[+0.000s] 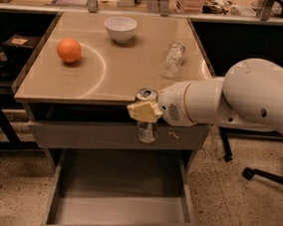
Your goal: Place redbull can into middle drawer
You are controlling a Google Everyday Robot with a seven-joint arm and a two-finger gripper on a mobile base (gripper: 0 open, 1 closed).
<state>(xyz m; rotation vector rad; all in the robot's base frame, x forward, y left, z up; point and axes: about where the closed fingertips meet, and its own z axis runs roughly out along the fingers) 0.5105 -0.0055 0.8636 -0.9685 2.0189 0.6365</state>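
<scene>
Your tool (pixel 144 111) grips the can (pixel 146 131) around its upper half. The can hangs upright just off the desk's (pixel 114 82) near edge, in front of the shut top drawer front (pixel 79 135) and above the far part of the open drawer (pixel 117 207). The step in hand looks like the descent. Draw the can slightly nearer to clear that front, then lower it straight down toward the middle of the floor. Keep it vertical, and release only once its base sits flat.

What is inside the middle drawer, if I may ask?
Middle drawer: only bare grey floor shows; its rear is hidden under the cabinet. The gripper holds the redbull can above it.
</scene>
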